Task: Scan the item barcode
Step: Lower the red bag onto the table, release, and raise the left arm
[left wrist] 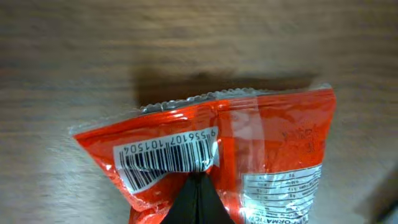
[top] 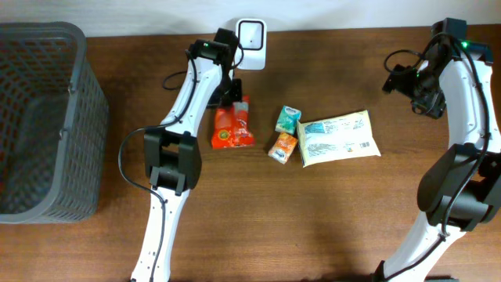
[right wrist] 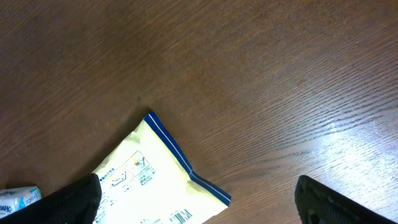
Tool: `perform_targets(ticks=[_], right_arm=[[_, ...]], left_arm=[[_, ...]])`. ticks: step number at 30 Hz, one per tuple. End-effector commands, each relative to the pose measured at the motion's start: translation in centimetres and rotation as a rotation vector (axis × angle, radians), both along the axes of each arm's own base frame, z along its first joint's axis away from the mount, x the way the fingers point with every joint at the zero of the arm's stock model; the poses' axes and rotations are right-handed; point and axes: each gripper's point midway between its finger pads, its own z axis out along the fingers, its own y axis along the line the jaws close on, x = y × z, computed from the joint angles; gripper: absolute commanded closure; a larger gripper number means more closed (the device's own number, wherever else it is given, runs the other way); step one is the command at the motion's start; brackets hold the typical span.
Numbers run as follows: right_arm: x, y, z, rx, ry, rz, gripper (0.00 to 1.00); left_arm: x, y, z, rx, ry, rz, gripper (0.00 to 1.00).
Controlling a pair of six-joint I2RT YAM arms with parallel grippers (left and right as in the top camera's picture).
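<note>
Left gripper (left wrist: pixel 198 190) is pinched shut on the shiny red-orange plastic snack packet (left wrist: pixel 267 143), just in front of the white boxy scanner (top: pixel 250 35). Right gripper (right wrist: pixel 199 205) hangs wide open, empty. Next, I reckon, I need to turn its barcode (left wrist: pixel 165 155) toward the scanner.

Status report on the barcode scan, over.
Left gripper shut on red snack packet, barcode visible. Right gripper open, empty. Nothing blocking white scanner.
</note>
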Motion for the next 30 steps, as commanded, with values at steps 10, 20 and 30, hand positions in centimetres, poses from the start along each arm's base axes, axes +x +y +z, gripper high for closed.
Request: perform_targets(ticks=[10,20,30], right_arm=[[0.2,-0.3,0.5,-0.015,-0.011,-0.004,0.01],[0.2,-0.3,0.5,-0.015,-0.011,-0.004,0.01],[0.2,-0.3,0.5,-0.015,-0.011,-0.004,0.01]], left_arm=[[-3.4,-1.7,5.4,-0.039,0.067,-0.05,1.0],[-7.1,-3.6,0.3,0.051,0.214,-0.12,0.95],[-0.9,0.3,8.2,-0.01,-0.068,-0.015,0.66]])
